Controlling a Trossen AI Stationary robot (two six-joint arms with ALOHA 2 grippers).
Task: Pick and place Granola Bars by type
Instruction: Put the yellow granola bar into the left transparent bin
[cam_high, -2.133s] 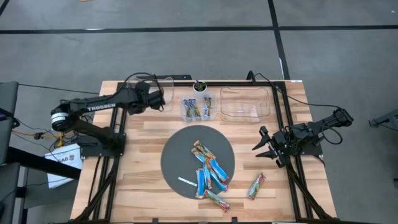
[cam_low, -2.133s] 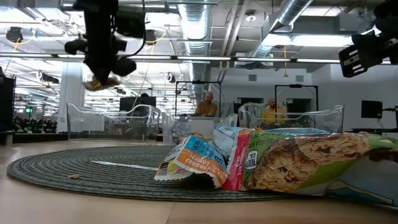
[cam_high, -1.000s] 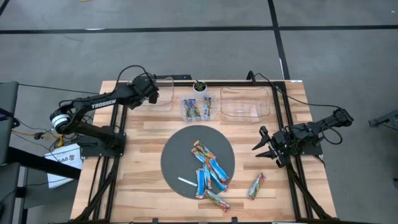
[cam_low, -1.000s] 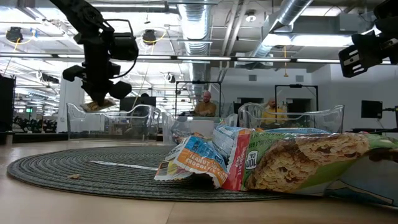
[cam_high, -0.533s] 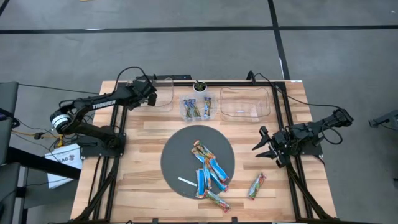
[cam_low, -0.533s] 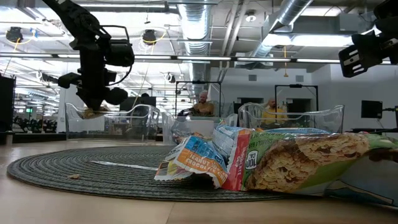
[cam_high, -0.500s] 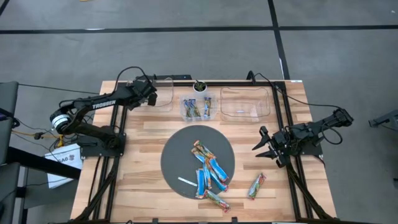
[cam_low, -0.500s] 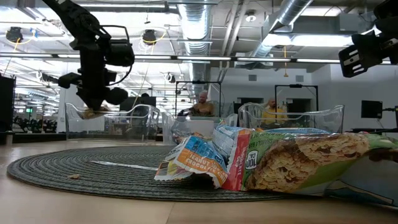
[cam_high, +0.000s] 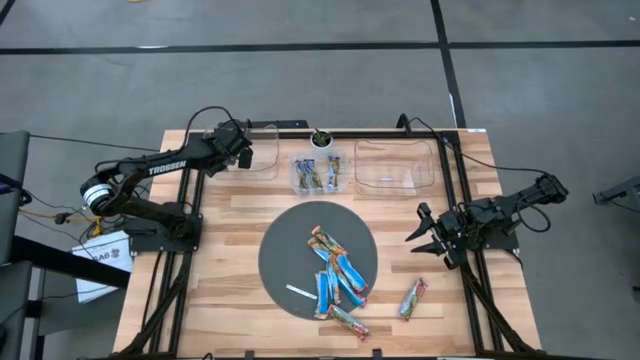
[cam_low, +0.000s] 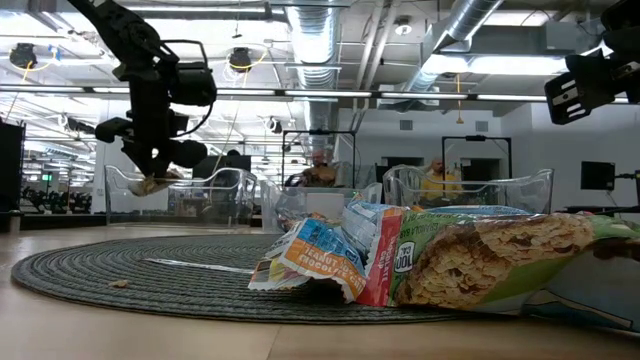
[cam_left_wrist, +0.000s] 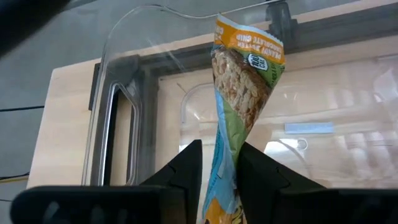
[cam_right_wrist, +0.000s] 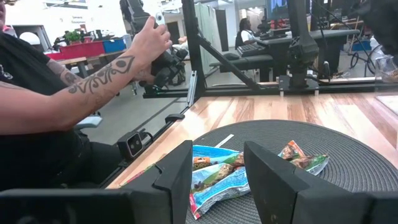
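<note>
My left gripper (cam_high: 238, 150) hangs over the far-left clear bin (cam_high: 262, 160), opening around a green-tan-orange granola bar (cam_left_wrist: 244, 81); the low view shows that bar (cam_low: 150, 185) below the fingers. Several more bars (cam_high: 335, 272) lie flat in a heap on the round dark mat (cam_high: 285, 240). One bar (cam_high: 412, 298) rests on the wood right of the mat. The middle bin (cam_high: 318, 173) holds a few bars. My right gripper (cam_high: 428, 235) waits open at the table's right side, and in its wrist view it (cam_right_wrist: 217, 177) faces the heap (cam_right_wrist: 217, 174). My left gripper is letting go of the green-tan-orange bar between its two fingers at one end of the wrapper (cam_left_wrist: 222, 142). The fingers point down from above. The bar hangs lengthwise below them, lifted clear, with its free end (cam_left_wrist: 249, 46) over the clear bin.
A third clear bin (cam_high: 393, 166) stands at the far right. A thin white strip (cam_high: 300, 292) lies on the mat's near left part. A small white pot (cam_high: 320, 138) sits behind the middle bin. A person's arm (cam_right_wrist: 93, 93) shows beyond the table's near side.
My left gripper, now opening around the bar, has sunk a little lower over the far-left bin and shifted slightly toward the table's left edge. The bar has gone down with it. The right arm has kept still.
</note>
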